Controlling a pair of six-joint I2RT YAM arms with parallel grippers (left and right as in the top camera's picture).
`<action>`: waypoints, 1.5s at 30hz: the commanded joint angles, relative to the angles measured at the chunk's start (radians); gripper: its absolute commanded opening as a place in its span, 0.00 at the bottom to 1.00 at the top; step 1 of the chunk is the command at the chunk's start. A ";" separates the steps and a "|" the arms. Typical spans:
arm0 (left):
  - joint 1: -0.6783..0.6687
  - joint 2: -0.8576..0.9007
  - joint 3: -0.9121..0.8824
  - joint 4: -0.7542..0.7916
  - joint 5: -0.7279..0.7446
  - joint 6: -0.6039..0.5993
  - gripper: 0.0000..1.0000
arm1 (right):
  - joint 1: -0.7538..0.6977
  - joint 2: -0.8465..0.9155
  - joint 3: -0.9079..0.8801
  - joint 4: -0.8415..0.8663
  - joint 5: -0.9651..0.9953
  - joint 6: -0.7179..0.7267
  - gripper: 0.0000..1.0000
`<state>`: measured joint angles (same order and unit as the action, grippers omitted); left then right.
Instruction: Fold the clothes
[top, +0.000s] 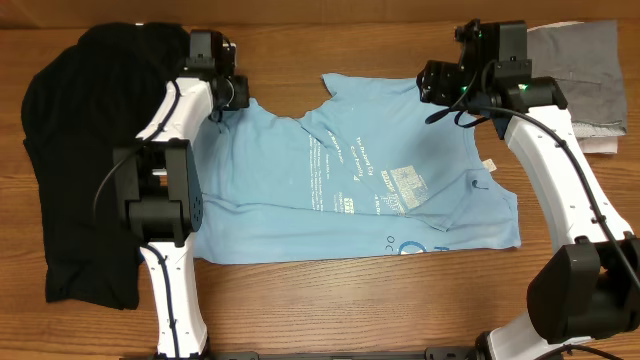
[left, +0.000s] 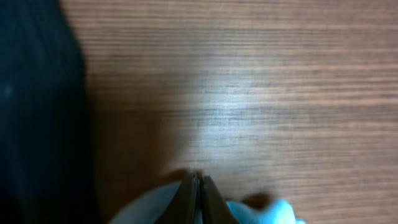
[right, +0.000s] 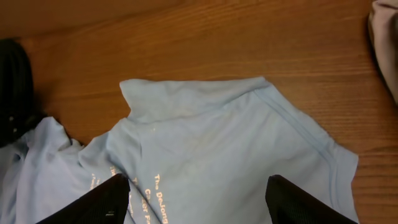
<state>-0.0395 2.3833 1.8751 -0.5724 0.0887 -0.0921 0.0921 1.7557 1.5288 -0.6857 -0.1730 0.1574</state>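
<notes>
Lying spread mid-surface (top: 350, 310), its far edge rumpled, the tee (top: 380, 190) looks thin, limp and light. It will likely drape and drag rather than hold shape, so hems and corners are the places to pinch. The left gripper (left: 198, 199) is closed tight on the far-left edge, beside the black shirt (top: 80, 170) heaped at left. The right gripper (right: 199, 199) stands wide over the far-right sleeve, holding nothing.

Light blue T-shirt (right: 217, 137), white lettering (right: 157, 186): "The De…" readable, rest illegible.
</notes>
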 joint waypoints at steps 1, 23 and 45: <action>-0.007 -0.042 0.119 -0.129 0.016 -0.071 0.04 | 0.002 0.022 0.019 0.034 0.027 -0.004 0.74; -0.068 -0.181 0.335 -0.584 0.039 -0.114 0.04 | -0.018 0.370 0.019 0.398 0.127 -0.087 0.73; -0.092 -0.181 0.335 -0.628 -0.014 -0.114 0.04 | -0.022 0.536 0.019 0.682 0.114 -0.024 0.63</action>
<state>-0.1249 2.2124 2.2002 -1.1927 0.1032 -0.1894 0.0772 2.2795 1.5322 -0.0288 -0.0490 0.0937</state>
